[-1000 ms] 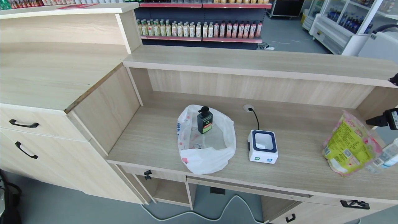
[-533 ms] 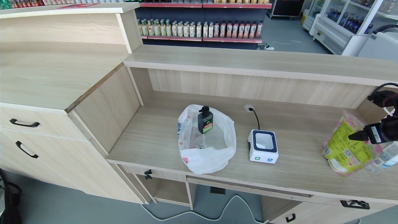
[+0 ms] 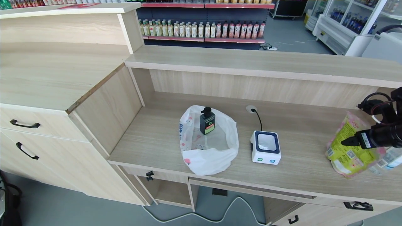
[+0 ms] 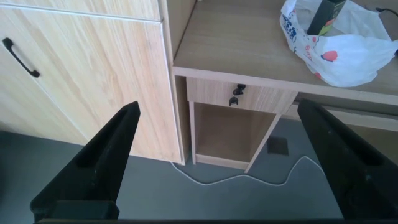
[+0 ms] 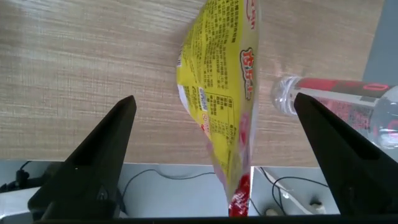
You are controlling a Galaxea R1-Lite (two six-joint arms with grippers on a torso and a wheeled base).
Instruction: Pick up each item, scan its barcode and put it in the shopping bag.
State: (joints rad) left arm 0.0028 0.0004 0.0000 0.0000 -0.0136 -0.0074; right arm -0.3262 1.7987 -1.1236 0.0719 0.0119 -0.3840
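Wood-grain counter point(image 3: 157, 141): carries every item.
Yellow-green snack pouch point(image 3: 345, 157): at the counter's right end, with a clear plastic bottle point(image 3: 389, 158) just right of it.
Right end effector point(image 5: 214, 102): hovers above the pouch, fingers spread wide, gripping nothing.
Left end effector point(image 4: 216, 112): fingers apart, high off the counter's near left corner.
White plastic shopping bag point(image 3: 207, 157): mid-counter, with a black pump bottle point(image 3: 207, 121) upright inside.
White box scanner point(image 3: 265, 147): just right of the bag.
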